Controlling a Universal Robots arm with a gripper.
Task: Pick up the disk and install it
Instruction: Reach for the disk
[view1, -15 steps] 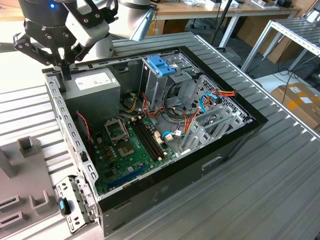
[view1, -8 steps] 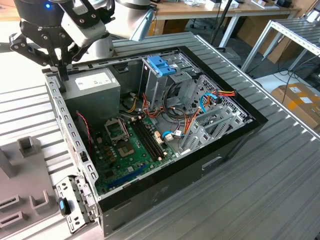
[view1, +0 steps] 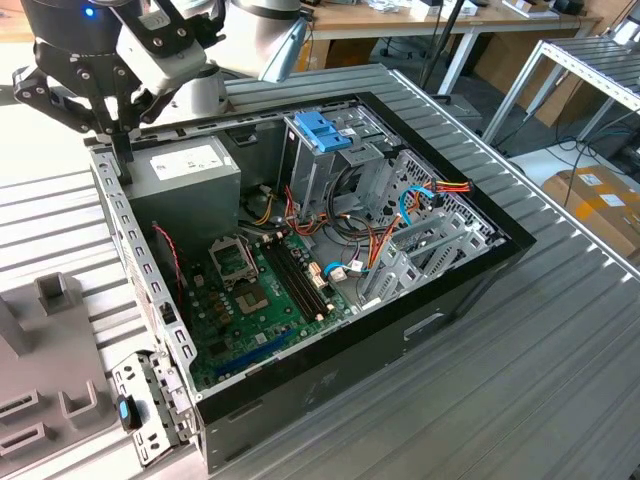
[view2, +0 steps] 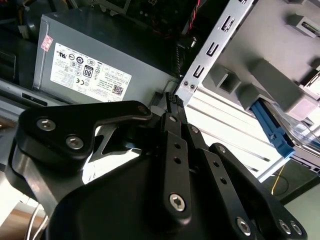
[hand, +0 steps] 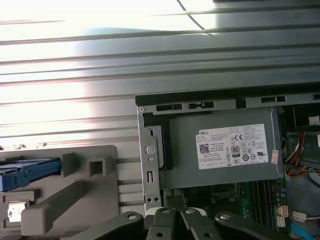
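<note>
The gripper (view1: 122, 170) (view2: 172, 100) (hand: 172, 196) is being held over the far corner of the open case (view1: 400, 335), at the exterior view's left; its fingers are being kept pressed together, with nothing between them; they are being pointed down at the spot where the power supply (view1: 185, 175) (view2: 100, 65) (hand: 225, 150) is meeting the perforated rear panel (view1: 130, 240) (view2: 215, 45) (hand: 150, 165).

The disk (view2: 272, 127) (hand: 25, 172) is being shown in both wrist views; it is lying in a grey fixture (view1: 50, 340) (view2: 270, 80) (hand: 60, 200) outside the case, across the rear panel from the power supply; its blue rails are being caught by the light; it is being touched by nothing and is lying apart from the gripper.

In the exterior view the fixture is sitting on the ribbed table (view1: 520, 380), to the left of the case and near; the motherboard (view1: 260, 300) is being exposed on the case floor; a blue handle (view1: 322, 130) on a metal cage (view1: 310, 175) is standing at the far side of the case, right of the power supply; red and orange cables (view1: 385, 240) are trailing between the cage and the board.
</note>
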